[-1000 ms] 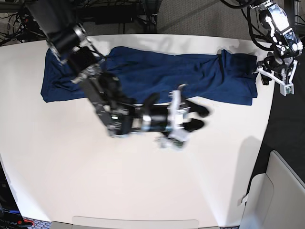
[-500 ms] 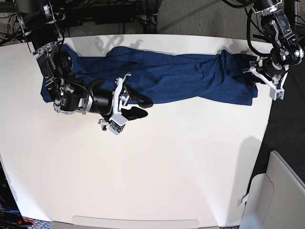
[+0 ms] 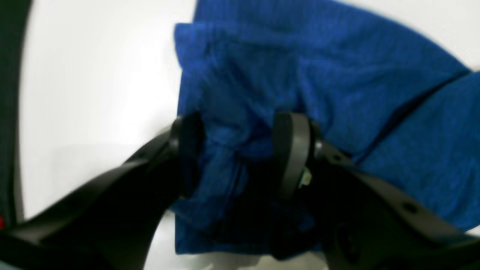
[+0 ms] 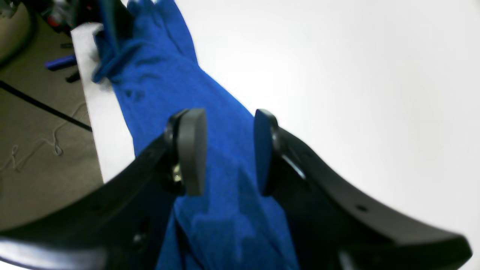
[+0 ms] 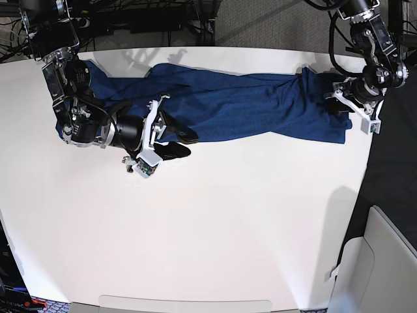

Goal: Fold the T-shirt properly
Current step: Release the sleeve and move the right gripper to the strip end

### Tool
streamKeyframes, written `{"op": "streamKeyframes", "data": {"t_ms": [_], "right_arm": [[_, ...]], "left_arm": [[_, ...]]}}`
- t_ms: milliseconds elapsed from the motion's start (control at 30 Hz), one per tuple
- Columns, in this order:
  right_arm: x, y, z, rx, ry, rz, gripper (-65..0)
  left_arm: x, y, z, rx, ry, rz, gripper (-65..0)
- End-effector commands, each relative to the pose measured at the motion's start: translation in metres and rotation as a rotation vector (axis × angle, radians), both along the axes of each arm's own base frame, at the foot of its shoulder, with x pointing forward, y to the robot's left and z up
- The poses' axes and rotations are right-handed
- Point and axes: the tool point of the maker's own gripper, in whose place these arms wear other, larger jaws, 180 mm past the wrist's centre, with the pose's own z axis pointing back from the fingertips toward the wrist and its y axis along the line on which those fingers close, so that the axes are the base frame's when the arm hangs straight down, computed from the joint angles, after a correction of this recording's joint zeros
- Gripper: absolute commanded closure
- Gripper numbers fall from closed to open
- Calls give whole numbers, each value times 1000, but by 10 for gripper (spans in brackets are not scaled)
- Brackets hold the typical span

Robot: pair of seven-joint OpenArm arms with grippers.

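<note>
- One T-shirt [image 5: 247,104] is laid out as a long band along the far edge of the white surface [image 5: 228,228].
- Two pincers are seen.
- Left pincer [image 3: 240,153]: partly spread, bunched shirt end below its pads.
- Right pincer [image 4: 225,150]: partly spread over the cloth, nothing pinched.

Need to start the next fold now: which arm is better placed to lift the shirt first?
Probably the left: the left hand already hovers above bunched fabric at the T-shirt end by the table edge. The right hand only hovers open over the strip.
</note>
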Motion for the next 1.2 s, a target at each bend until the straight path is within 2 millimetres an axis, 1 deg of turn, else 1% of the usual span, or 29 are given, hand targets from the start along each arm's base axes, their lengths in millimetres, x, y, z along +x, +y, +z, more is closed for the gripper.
{"op": "streamKeyframes", "data": {"t_ms": [0, 100, 167, 267, 467, 500, 533, 600, 633, 700, 767, 833, 867, 967, 1000, 1100, 1167], "right_arm": [[5, 3, 22, 48, -54, 10, -194], [4, 4, 24, 50, -60, 14, -194], [4, 4, 24, 49, -59, 13, -194], [4, 4, 24, 49, -59, 13, -194], [4, 4, 24, 50, -60, 14, -194], [4, 4, 24, 50, -61, 14, -194], [4, 5, 26, 51, -67, 17, -194], [1, 3, 27, 43, -72, 22, -194], [-1, 3, 29, 41, -79, 27, -194], [-3, 3, 32, 41, -89, 33, -194], [-4, 4, 33, 41, -93, 36, -194], [-4, 2, 31, 34, -91, 35, -194], [-6, -3, 27, 17, -83, 33, -194], [-3, -23, 21, -20, -75, -3, -193], [-2, -32, 19, -34, -74, -27, -193], [3, -61, 7, -112, -86, -110, -193], [3, -78, -2, -153, -81, -158, -193]], "left_arm": [[2, 6, 3, 10, 0, -1, -301], [5, 0, -4, -52, 3, 10, -301], [2, -7, -8, -115, 18, 11, -301], [1, -19, -6, -185, 29, -6, -301], [-3, -27, -6, -230, 40, -18, -295], [-3, -27, -6, -230, 41, -19, -284], [-3, -28, -7, -230, 41, -23, -267], [-3, -30, -6, -223, 32, -59, -215], [-3, -33, -5, -215, 22, -96, -177], [-2, -36, -3, -201, 4, -155, -80], [-2, -37, -3, -200, 1, -159, -3], [-1, -34, -1, -194, -1, -155, -3], [-1, -33, 1, -187, 0, -161, -6], [10, -30, 25, -127, -48, -196, -4], [11, -32, 30, -116, -59, -207, -3], [18, -35, 56, -54, -118, -246, -3], [21, -43, 71, -20, -161, -275, -3]]}}
